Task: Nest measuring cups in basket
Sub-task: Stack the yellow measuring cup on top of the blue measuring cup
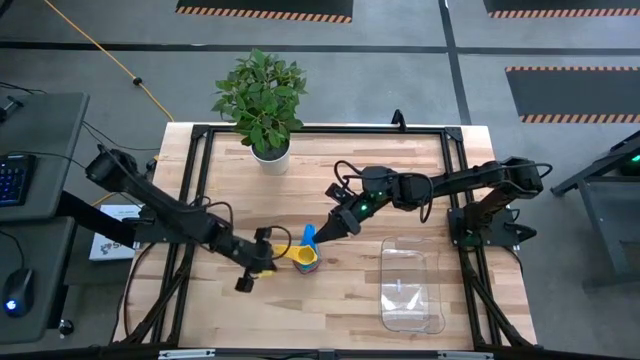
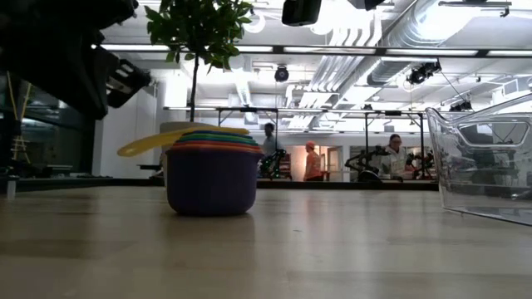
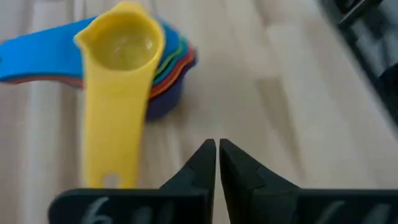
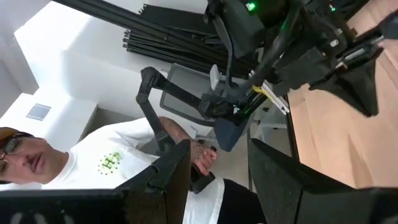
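a pale wooden surface [image 1: 330, 300] with a black frame fills the middle of the high view, on a grey floor with striped markings; a desk with a keyboard [image 1: 15, 180] shows at the far left. in the low view the room behind is a bright workshop with pipes on the ceiling and people standing far off. a potted plant [image 1: 262, 100] stands at the upper middle of the surface. the left hand [image 1: 262, 262], left of centre, has its fingers pressed together around nothing, just beside the measuring cups [image 1: 306, 258]. the cups sit stacked one in another on the surface at centre, dark blue at the bottom, yellow on top. the right hand [image 1: 335, 227] hangs just upper right of the stack, fingers partly apart and empty. the basket [image 1: 412, 285], clear and holding nothing, lies at lower right, well apart from the cups.
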